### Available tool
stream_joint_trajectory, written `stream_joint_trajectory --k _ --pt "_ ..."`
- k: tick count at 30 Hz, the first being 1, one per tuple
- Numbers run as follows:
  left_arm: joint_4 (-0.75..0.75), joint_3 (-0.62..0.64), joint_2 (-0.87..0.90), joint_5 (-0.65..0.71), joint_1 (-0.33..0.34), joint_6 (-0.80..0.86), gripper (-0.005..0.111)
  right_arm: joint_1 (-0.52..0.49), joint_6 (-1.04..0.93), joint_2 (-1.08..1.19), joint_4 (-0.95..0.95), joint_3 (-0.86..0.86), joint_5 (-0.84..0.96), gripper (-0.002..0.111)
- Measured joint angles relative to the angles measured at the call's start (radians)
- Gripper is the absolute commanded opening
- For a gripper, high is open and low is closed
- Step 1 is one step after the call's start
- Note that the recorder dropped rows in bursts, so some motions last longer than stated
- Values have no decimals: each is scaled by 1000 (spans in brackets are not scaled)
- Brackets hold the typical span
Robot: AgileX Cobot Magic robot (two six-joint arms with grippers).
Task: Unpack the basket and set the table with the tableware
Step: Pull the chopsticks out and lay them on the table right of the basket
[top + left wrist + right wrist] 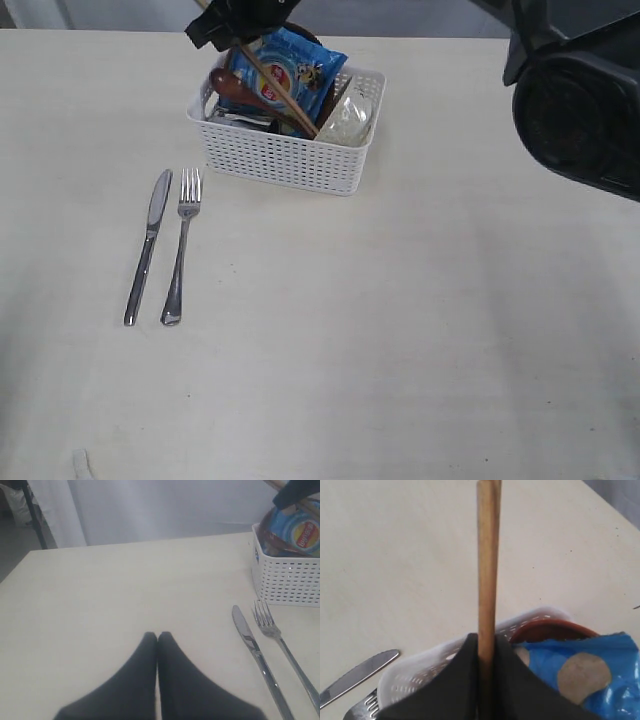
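The white lattice basket (pixel 285 155) stands at the table's (pixel 400 330) far middle. My right gripper (pixel 222 28) hovers over its far left corner, shut on the wooden chopsticks (pixel 282 92), which slant down into the basket. The right wrist view shows the fingers clamped on the chopsticks (pixel 487 555) over the basket rim (pixel 420 672). A reddish-brown spoon (pixel 226 84) and a reddish-brown bowl (pixel 348 115) lie inside. The steel knife (pixel 148 245) and fork (pixel 181 245) lie side by side left of the basket. My left gripper (pixel 158 636) is shut and empty above bare table, left of the knife (pixel 252 650).
A blue chip bag (pixel 287 65) fills the basket's middle. A reddish-brown curved rim (pixel 547 626) shows beside the bag (pixel 590 670). The right arm's dark body (pixel 580 100) looms at the upper right. A small white scrap (pixel 80 463) lies at the near left edge.
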Motion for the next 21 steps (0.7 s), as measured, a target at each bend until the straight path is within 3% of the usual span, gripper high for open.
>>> stream_joint_trajectory --k 21 --pt "0 0 0 0 0 0 0 -45 58 -133 -3 7 125 0"
